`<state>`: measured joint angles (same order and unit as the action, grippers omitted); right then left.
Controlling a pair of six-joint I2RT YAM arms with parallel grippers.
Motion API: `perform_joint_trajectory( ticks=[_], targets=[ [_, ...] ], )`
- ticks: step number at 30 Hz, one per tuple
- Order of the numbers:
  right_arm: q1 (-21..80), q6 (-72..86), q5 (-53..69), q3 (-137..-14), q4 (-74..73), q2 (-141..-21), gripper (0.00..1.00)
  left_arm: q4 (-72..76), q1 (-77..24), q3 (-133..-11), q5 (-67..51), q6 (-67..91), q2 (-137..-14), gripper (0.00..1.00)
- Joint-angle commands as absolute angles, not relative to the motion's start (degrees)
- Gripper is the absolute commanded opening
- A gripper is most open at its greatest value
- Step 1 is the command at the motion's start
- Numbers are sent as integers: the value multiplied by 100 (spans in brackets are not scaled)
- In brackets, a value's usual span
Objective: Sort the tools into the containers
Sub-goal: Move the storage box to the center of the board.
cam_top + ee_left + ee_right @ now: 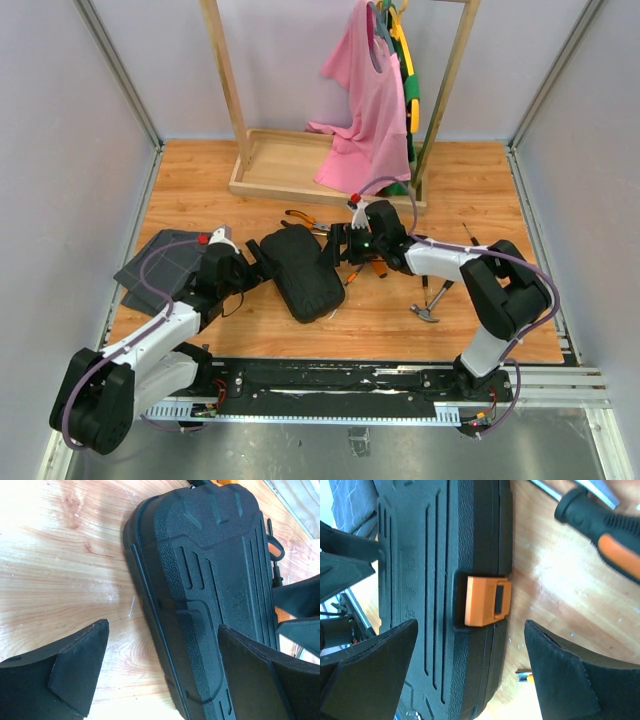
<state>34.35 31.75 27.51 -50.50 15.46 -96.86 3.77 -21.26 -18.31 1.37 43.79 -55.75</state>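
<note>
Wooden table [200, 170]. The black tool case [303, 270] lies closed at its centre. Left gripper [165, 680] and right gripper [470, 680] flank it, fingers spread wide, holding nothing. Claw hammer [432, 300] and pliers [303, 218] lie loose nearby. Step judged: repositioning the case. Next, the right fingers must close on the case.

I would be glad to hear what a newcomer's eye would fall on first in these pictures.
The closed black tool case lies mid-way across the table, with the left tool and right tool open on either side of it. Its orange latch stands out in the right wrist view, and a pink garment hangs on the wooden rack behind.
</note>
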Motion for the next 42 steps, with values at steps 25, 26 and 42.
perform_joint_trajectory(
  ticks=[25, 26, 42],
  targets=[
    [5194, 3728, 1664, -3477, 2000, -8288, 85, -167, -2191, -2813, 653, 3611, -6546, 86],
    [5194, 3749, 1469, -3388, 1940, -8157, 85, -208, -2195, -2835, 670, 3592, -6551, 86],
    [4436, 3931, 144, -3380, 1455, -7102, 80, -113, -2385, -2954, 488, 3322, -6639, 80]
  ],
)
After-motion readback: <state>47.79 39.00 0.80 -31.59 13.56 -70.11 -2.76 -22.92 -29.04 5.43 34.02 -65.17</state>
